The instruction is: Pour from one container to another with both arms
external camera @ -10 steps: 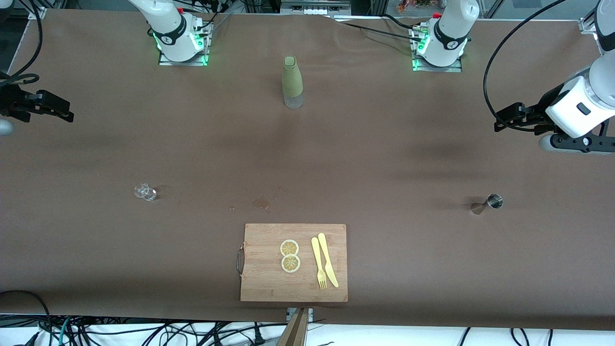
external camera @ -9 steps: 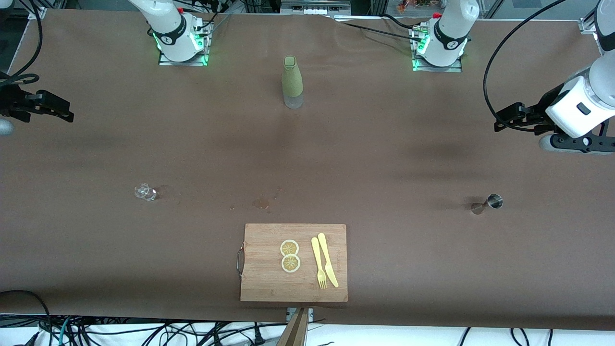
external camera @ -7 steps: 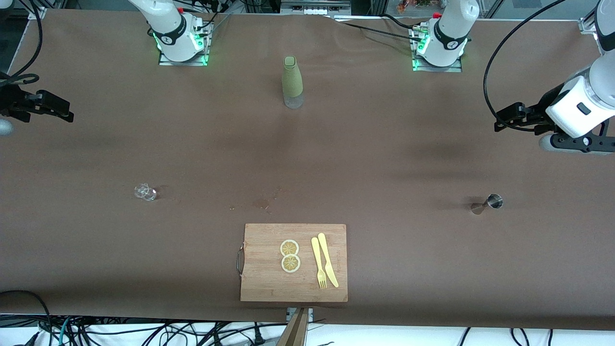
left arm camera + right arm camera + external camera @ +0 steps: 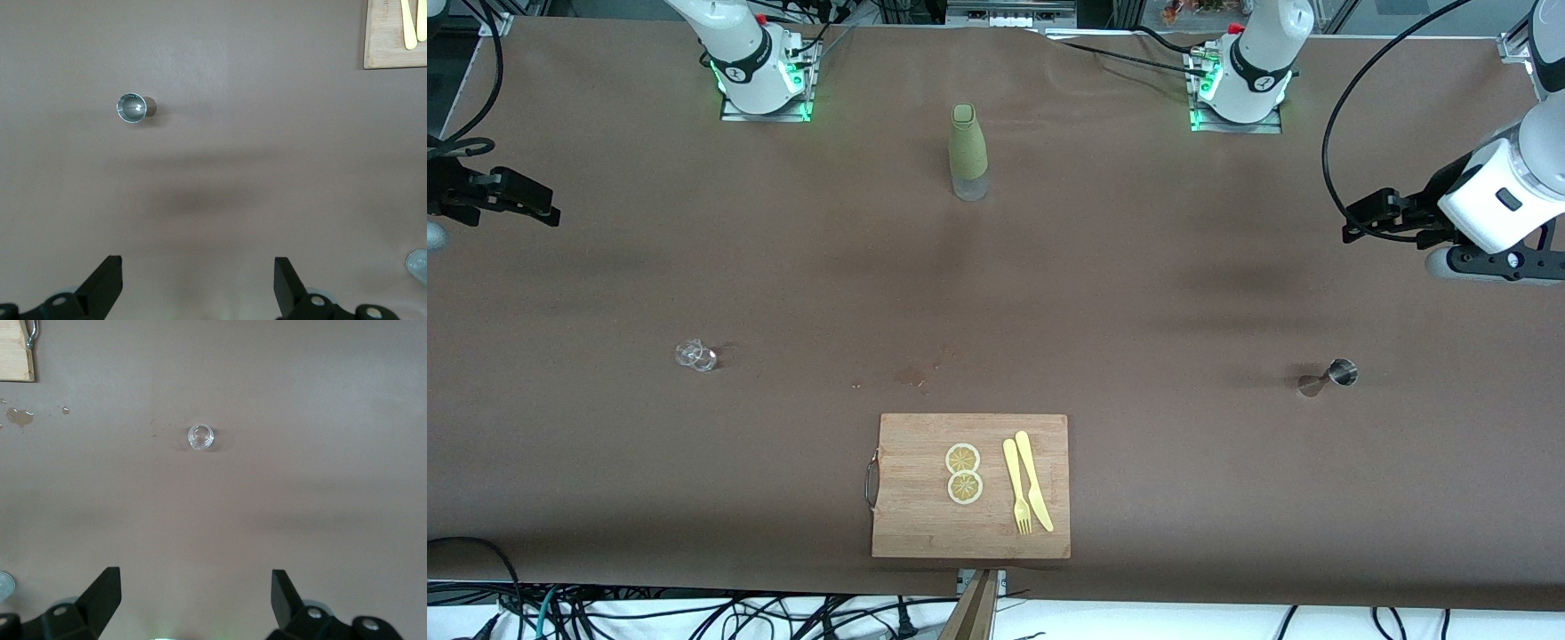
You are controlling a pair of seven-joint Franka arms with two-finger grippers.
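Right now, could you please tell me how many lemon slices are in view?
2. Both lie on the wooden cutting board, touching each other beside the yellow fork: one lemon slice farther from the front camera, the other slice nearer. None appears hidden.

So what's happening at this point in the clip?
Nothing is being handled yet. The right hand hangs open over the right arm's end of the table, and the left hand hangs open over the left arm's end. The clear glass cup and the steel jigger both stand untouched on the table, far apart. A green bottle and a cutting board sit between them.
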